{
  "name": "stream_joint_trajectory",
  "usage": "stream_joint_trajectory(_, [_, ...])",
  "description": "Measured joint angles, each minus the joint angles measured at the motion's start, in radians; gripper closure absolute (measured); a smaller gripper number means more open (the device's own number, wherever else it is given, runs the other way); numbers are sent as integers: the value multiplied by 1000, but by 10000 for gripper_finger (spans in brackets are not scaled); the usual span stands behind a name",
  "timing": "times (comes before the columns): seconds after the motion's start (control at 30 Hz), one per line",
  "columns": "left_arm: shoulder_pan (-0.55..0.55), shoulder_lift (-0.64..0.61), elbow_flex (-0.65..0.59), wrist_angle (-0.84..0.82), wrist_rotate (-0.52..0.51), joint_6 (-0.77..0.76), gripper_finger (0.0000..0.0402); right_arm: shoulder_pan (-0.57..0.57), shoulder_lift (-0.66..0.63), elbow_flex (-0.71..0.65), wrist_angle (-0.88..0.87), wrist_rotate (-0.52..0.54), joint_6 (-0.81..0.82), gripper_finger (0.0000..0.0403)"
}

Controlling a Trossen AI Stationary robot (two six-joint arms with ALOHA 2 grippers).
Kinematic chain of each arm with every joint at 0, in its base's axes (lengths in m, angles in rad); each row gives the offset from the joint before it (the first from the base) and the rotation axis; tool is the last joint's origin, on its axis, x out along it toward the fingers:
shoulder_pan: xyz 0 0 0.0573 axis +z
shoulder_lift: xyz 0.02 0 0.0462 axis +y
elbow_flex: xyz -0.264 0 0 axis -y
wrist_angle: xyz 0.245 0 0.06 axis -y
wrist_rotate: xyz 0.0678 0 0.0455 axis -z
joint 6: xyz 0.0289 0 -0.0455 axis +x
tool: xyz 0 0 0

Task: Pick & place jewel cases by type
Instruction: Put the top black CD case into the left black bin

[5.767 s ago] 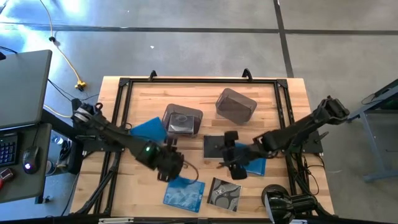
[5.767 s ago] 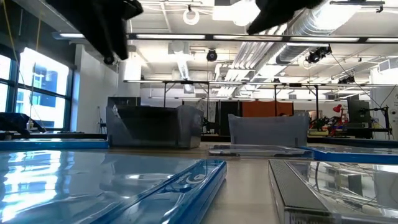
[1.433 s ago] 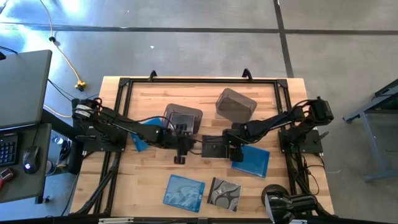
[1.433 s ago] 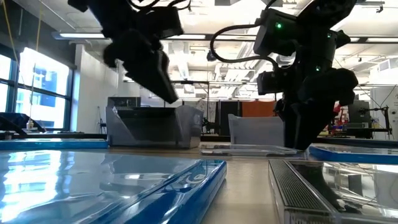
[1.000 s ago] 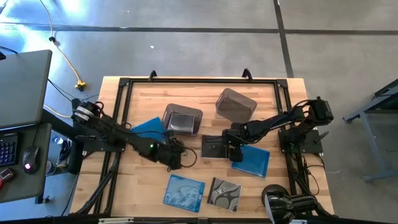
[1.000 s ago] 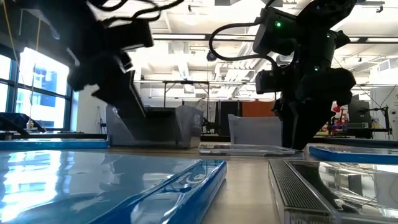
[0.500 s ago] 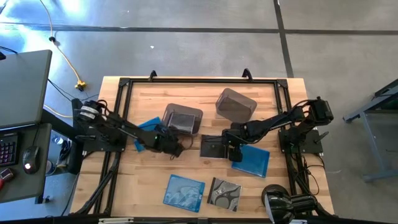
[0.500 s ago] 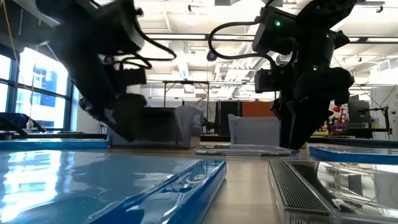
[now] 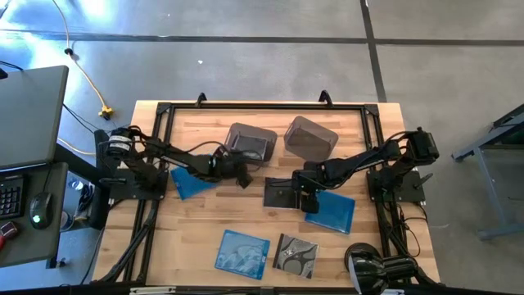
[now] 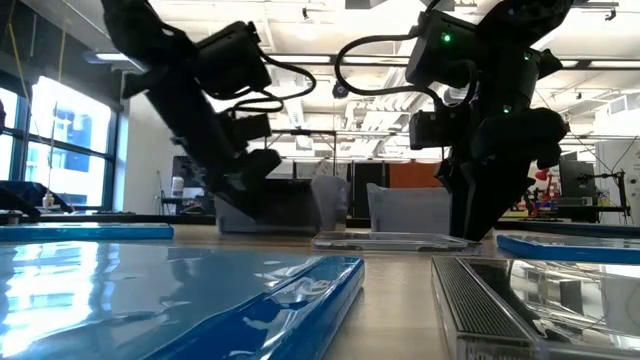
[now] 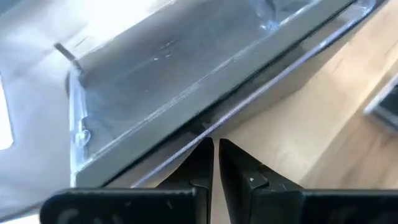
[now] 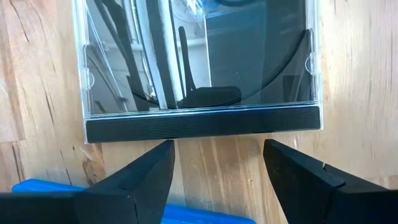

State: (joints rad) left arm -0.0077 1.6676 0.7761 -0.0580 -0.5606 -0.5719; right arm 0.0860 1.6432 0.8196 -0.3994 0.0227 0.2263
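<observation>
A grey concrete floor crossed by dark seams was seen around the wooden table. A yellow cable was laid across the floor beside a grey desk, on which a keyboard and a mouse were placed. In the low view, large windows were lit brightly, white ducts were hung under the ceiling, and an orange panel was seen far behind.

High view: straight down over the whole wooden bench.
Low view: bench-top level, facing the room.
Left wrist: very close on a translucent grey rectangular bin.
Right wrist: close on a dark clear-lidded square jewel case, shared with high view.
</observation>
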Motion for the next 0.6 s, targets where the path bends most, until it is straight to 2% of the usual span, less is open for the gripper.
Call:
stream_joint_trajectory(0.13, [33,0,0,48,61,42,380,0,0,0,-1,0,1,159])
stream_joint_trajectory(0.4, [76,0,1,120,89,154,380,0,0,0,1,0,1,159])
stream_joint_trajectory(0.5, [76,-1,1,99,180,254,380,0,0,0,1,0,1,159])
stream_joint_trajectory(0.6, [51,-23,1,92,320,329,380,0,0,0,1,0,1,159])
